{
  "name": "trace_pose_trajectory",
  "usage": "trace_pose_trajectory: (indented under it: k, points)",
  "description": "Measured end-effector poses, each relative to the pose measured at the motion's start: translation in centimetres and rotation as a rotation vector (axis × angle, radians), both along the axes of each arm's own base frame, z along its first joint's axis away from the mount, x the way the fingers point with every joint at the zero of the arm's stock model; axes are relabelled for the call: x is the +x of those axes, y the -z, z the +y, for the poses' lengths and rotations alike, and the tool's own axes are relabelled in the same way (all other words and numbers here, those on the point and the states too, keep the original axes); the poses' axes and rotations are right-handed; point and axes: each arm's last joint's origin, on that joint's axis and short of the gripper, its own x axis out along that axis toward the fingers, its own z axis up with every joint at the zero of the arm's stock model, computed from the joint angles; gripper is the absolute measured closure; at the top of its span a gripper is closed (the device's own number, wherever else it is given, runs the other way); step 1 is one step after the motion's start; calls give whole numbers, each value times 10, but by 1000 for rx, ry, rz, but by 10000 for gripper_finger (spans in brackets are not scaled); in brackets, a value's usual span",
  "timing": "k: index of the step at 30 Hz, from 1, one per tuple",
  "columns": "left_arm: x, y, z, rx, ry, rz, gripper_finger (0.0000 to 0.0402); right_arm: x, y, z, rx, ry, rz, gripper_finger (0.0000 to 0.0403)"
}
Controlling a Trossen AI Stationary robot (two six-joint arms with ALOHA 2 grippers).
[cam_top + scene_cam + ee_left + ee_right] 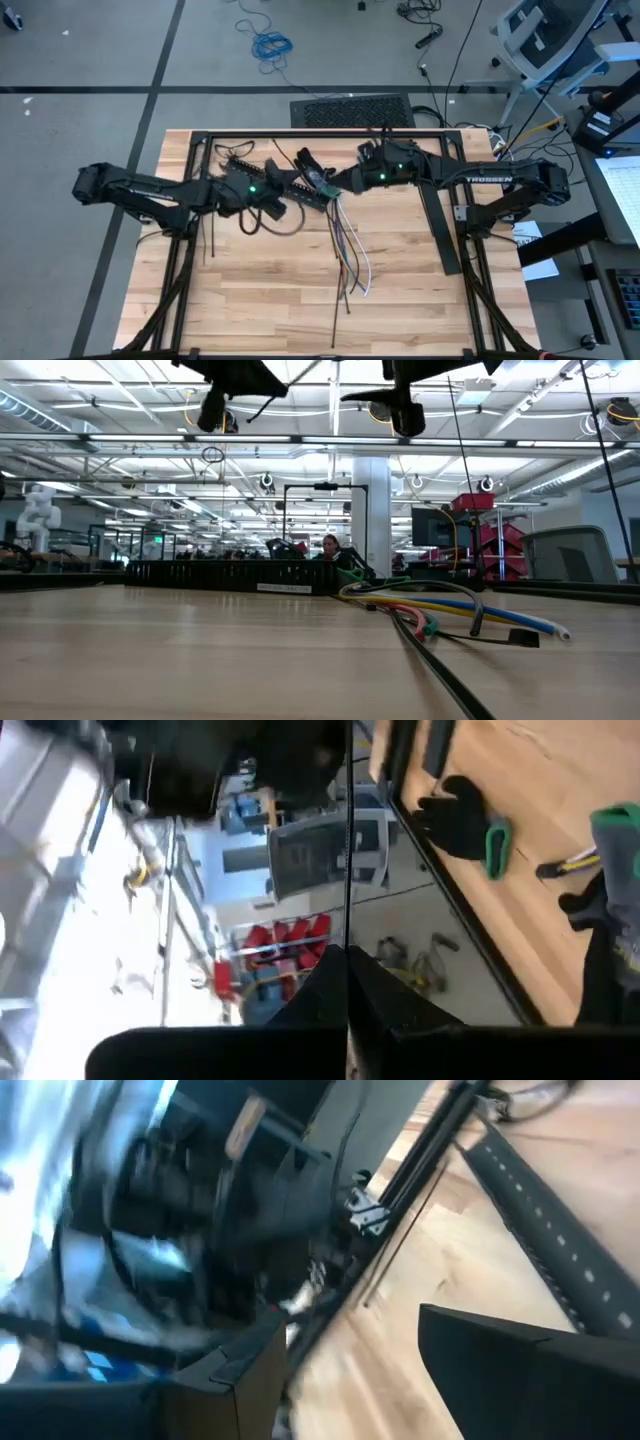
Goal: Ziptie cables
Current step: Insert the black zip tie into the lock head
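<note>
The cables (pixel 348 245) lie loose on the table's middle, their coloured ends fanned toward the near edge. In the low view the cables (pixel 450 615) rest flat on the wood. My left gripper (pixel 278 200) hovers left of their far end, shut on a thin dark ziptie (pixel 348 870). My right gripper (pixel 335 187) hangs over the cables' far end, and its own wrist view shows the right gripper (pixel 350 1380) open, touching nothing. Other zipties (pixel 210 235) (pixel 336 300) lie on the table. In the low view both grippers are high above the table. My left gripper (pixel 348 955) pinches the ziptie (pixel 348 935) between its two shut fingers. The strip runs along the fingers and sticks straight out past their tips, lifted clear of the table. Which end of the strip the fingers have cannot be told.
A long black bar lies right of the cables, and a slotted rail shows in the right wrist view. A dark looped cord (pixel 272 225) lies below the left gripper. A black frame (pixel 320 135) runs along the table's far edge. Bare wood lies toward the near edge.
</note>
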Motion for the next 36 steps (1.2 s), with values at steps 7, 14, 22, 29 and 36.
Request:
trace_pose_trajectory:
  k: [7, 14, 22, 29, 36]
  points:
    - [20, 19, -25, 116, 193, 105, 401, -1, 8, -36, 196, 162, 7, 188]
    - [22, 23, -47, 115, 289, 111, 401, 27, 39, -60, 287, 99, -17, 188]
    - [22, 9, -59, 66, 315, 52, 401, 54, 43, -48, 294, -23, -214, 188]
    - [22, -1, -58, 67, 309, 62, 401, 50, 35, -44, 219, -46, -231, 188]
    - [23, 2, -46, 71, 266, 94, 401, 52, 35, -30, 242, -71, -205, 195]
